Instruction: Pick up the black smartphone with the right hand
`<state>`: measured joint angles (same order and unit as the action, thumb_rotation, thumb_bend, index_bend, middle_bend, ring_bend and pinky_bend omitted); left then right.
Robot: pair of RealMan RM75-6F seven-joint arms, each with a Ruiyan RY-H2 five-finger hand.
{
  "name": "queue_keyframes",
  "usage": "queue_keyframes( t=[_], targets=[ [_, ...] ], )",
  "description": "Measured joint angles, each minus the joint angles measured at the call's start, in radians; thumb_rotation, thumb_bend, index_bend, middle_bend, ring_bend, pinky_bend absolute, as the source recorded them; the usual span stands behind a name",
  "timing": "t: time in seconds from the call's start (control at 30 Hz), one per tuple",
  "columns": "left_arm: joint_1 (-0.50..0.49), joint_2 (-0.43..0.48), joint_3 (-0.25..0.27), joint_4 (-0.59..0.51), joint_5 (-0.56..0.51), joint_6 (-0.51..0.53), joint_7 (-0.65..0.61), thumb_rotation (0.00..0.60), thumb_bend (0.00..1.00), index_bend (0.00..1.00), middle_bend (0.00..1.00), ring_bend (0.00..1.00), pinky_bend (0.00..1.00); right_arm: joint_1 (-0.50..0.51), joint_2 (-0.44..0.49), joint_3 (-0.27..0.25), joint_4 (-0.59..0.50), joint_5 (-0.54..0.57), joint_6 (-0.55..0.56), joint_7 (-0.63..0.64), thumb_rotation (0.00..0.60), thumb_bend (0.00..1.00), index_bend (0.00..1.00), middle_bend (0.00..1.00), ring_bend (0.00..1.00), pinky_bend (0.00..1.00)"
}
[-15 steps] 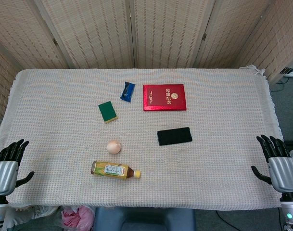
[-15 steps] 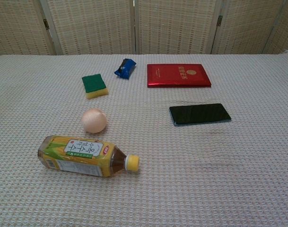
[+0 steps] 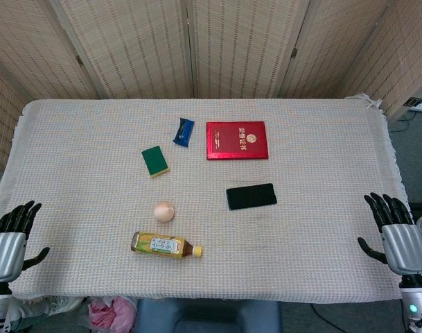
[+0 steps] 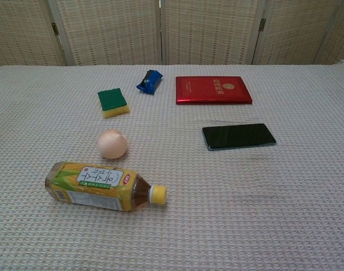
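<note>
While my right hand (image 3: 399, 232) hovers empty with fingers spread at the tabletop's (image 3: 321, 152) edge, the flat black glass smartphone (image 3: 251, 196) lies untouched well off to its left, so reaching, grasping and lifting all remain.

Looks like a lab-type demo setup: cloth-covered table (image 3: 321, 83), woven folding screens (image 3: 238, 45) at 12 o'clock, random test objects scattered around.
</note>
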<state>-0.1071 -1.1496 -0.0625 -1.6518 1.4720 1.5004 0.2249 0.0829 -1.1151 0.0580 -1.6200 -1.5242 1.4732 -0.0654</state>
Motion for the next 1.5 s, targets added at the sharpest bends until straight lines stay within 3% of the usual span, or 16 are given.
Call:
queue_keyframes(
  t=[0.33,0.6,0.97,1.27,1.5],
  targets=[
    [-0.001,0.006,0.001,0.004,0.007,0.001,-0.017,0.6,0.2,0.11,0.09,0.11,0.18,0.104,-0.026,0.02,-0.003,-0.022,-0.127,-0.024,0.6,0.18,0.04,0.19,0.08,0.16],
    [0.007,0.012,0.005,0.011,0.006,0.007,-0.034,0.6,0.2,0.11,0.09,0.11,0.18,0.253,-0.124,0.067,0.03,0.03,-0.314,-0.057,0.6,0.17,0.12,0.22,0.1,0.17],
    [0.023,0.025,0.011,0.018,0.001,0.017,-0.05,0.6,0.2,0.11,0.09,0.11,0.18,0.462,-0.339,0.127,0.234,0.128,-0.523,-0.087,0.6,0.08,0.23,0.27,0.13,0.18],
    [0.033,0.033,0.014,0.028,-0.01,0.015,-0.065,0.6,0.2,0.11,0.09,0.11,0.18,0.553,-0.49,0.151,0.403,0.179,-0.575,-0.107,0.6,0.07,0.31,0.3,0.15,0.2],
    [0.034,0.034,0.014,0.034,-0.016,0.006,-0.071,0.6,0.2,0.11,0.09,0.11,0.18,0.589,-0.542,0.152,0.465,0.217,-0.598,-0.132,0.6,0.09,0.33,0.3,0.16,0.2]
  ],
)
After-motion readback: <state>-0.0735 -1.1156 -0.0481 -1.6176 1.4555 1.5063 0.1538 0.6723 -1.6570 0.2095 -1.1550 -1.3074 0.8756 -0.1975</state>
